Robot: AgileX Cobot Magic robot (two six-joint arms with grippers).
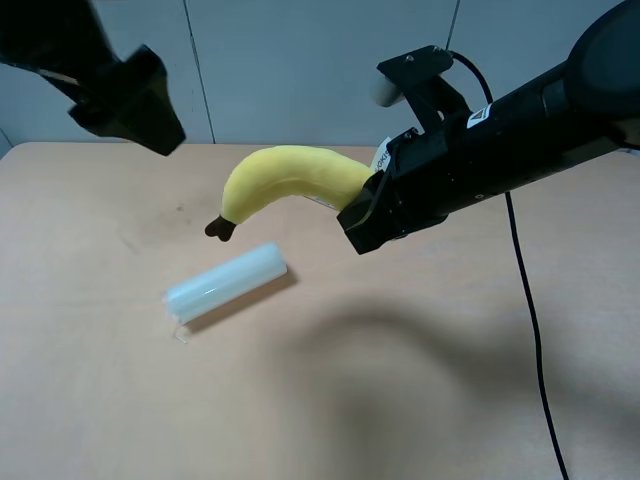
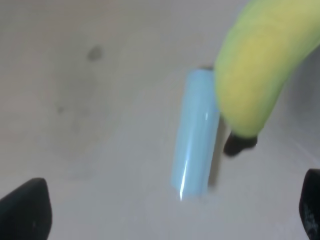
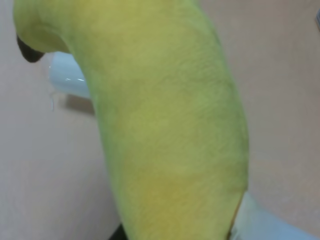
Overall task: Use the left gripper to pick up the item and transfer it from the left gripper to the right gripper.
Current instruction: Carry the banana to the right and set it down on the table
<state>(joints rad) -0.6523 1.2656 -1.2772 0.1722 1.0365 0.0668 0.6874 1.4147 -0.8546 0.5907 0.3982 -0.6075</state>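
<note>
The yellow plush banana [image 1: 285, 175] hangs in the air above the table, its dark brown stem tip [image 1: 220, 229] pointing down and left. My right gripper [image 1: 365, 215] is shut on its tag end, where the white tag [image 1: 383, 155] shows. The banana fills the right wrist view [image 3: 165, 125]. My left gripper [image 1: 140, 100] is raised at the upper left, apart from the banana. In the left wrist view its fingertips [image 2: 25, 210] stand wide apart and empty, with the banana [image 2: 255, 75] ahead of them.
A translucent pale cylinder roll [image 1: 228, 282] lies on the tan table [image 1: 450, 380] below the banana; it also shows in the left wrist view [image 2: 195, 135] and the right wrist view [image 3: 67, 75]. A thin black cable [image 1: 525, 290] hangs from the right arm.
</note>
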